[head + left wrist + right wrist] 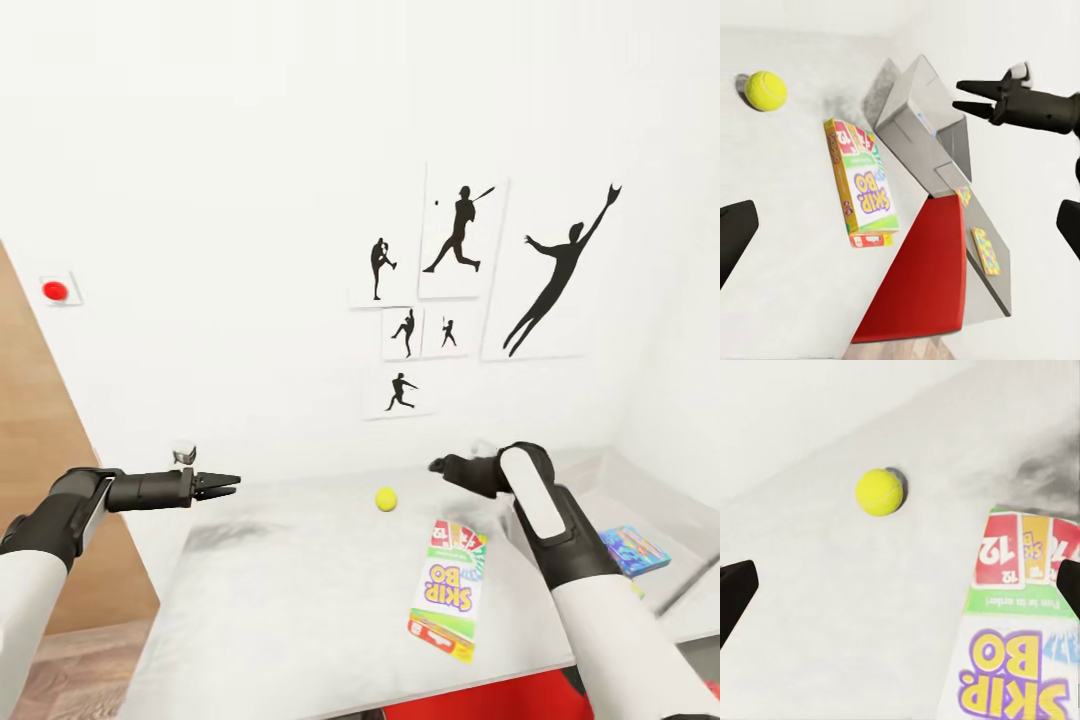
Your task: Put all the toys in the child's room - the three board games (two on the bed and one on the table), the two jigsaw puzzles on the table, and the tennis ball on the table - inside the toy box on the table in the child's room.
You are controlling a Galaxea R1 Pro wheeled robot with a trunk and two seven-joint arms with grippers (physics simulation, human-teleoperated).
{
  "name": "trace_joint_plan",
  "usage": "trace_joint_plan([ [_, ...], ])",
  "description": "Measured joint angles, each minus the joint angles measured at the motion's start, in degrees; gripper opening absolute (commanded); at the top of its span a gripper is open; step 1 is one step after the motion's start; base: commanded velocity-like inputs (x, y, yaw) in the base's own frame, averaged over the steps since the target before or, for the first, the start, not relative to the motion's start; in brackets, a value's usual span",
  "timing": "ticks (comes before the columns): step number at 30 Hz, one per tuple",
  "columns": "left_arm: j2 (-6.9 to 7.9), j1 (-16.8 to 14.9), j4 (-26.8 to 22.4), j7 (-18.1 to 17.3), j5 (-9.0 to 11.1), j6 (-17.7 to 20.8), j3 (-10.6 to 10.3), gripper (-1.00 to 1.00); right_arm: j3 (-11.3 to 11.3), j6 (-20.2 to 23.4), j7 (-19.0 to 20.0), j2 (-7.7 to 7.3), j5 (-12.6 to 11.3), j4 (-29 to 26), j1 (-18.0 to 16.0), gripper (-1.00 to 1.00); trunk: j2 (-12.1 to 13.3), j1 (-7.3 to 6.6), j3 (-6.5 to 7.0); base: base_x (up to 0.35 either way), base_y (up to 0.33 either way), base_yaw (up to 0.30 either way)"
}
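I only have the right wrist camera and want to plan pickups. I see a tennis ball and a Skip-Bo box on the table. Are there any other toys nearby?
Observer: Yes. The head view shows a small blue game box inside the grey toy box to the right of the Skip-Bo box.
Operator: Is the left gripper free to help?
Observer: The left gripper is open and empty near the left end of the table, to the left of the tennis ball.
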Motion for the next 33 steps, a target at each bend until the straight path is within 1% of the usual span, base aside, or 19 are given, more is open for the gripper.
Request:
trace_joint_plan([
  [2, 0.07, 0.0, 0.0, 0.0, 0.04, 0.0, 0.02, 1.0, 0.12, 0.45, -2.16, 0.86, 0.04, 1.51, -1.06, 1.0, 0.0, 0.0, 0.0, 0.0, 0.076, 0.0],
  [5, 0.12, 0.0, 0.0, 0.0, 0.06, 0.0, 0.04, 1.0, 0.23, 0.71, -3.27, 1.38, 0.09, 2.6, -1.66, 1.0, 0.0, 0.0, 0.0, 0.0, 0.027, 0.0],
  [16, 0.13, 0.01, 0.0, 0.0, 0.08, 0.0, 0.04, 1.0, 0.32, 0.42, -4.06, 1.57, 0.29, 3.0, -2.08, 1.0, 0.0, 0.0, 0.0, 0.003, -0.001, 0.012],
  [24, 0.06, 0.03, -0.02, -0.01, 0.05, -0.03, -0.03, 1.0, 0.4, 0.44, -4.18, 1.52, 0.36, 4.05, -2.74, 1.0, 0.01, 0.0, -0.17, 0.033, -0.04, 0.207],
  [27, 0.05, 0.05, -0.01, -0.01, 0.05, -0.07, -0.04, 1.0, 0.46, 0.42, -4.38, 1.45, 0.37, 6.86, -3.88, 1.0, 0.03, 0.0, -0.31, 0.005, -0.008, 0.225],
  [29, 0.05, 0.09, -0.01, -0.01, 0.06, -0.06, -0.04, 1.0, 0.6, 0.37, -5.19, 1.39, 0.43, 10.07, -4.93, 1.0, 0.04, 0.0, -0.44, 0.002, -0.003, 0.185],
  [33, 0.05, 0.12, 0.0, 0.0, 0.08, -0.05, -0.02, 1.0, 0.68, 0.23, -7.16, 0.85, 0.48, 13.99, -5.97, 1.0, 0.06, -0.01, -0.74, 0.001, -0.001, 0.135],
])
